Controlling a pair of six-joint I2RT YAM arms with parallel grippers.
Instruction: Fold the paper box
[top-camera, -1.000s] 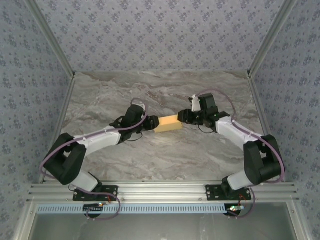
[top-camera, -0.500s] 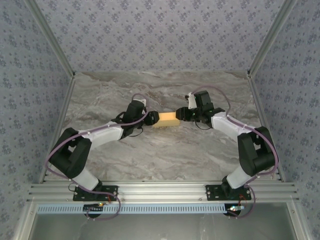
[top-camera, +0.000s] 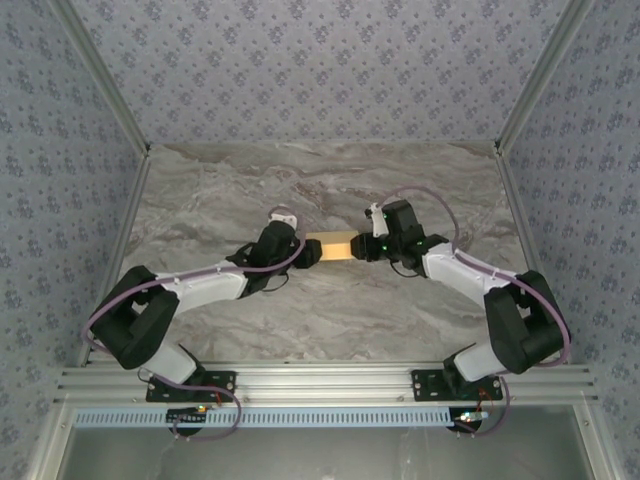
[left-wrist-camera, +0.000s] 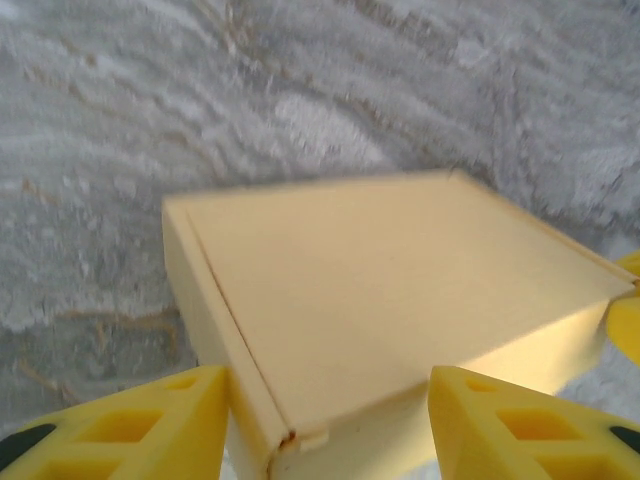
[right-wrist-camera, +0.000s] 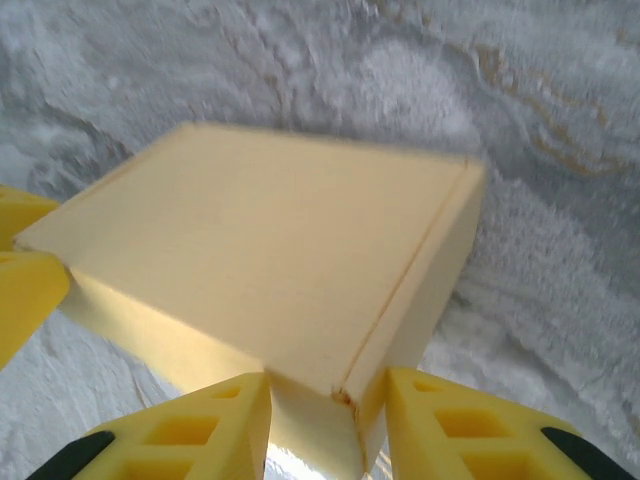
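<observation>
Since a second before, both arms had drawn closer together, and the paper box (top-camera: 332, 245) had levelled out between them. Each arm reached forward and low, wrist turned inward toward the other. The right gripper (top-camera: 362, 246) was clamped on the box corner nearest it, fingers (right-wrist-camera: 200, 430) pressed to either side. The left gripper (top-camera: 312, 252) straddled the opposite corner; I couldn't tell whether its fingers (left-wrist-camera: 150, 420) squeezed or had let go. Blur smeared the box's far edges, and its underside was hidden.
</observation>
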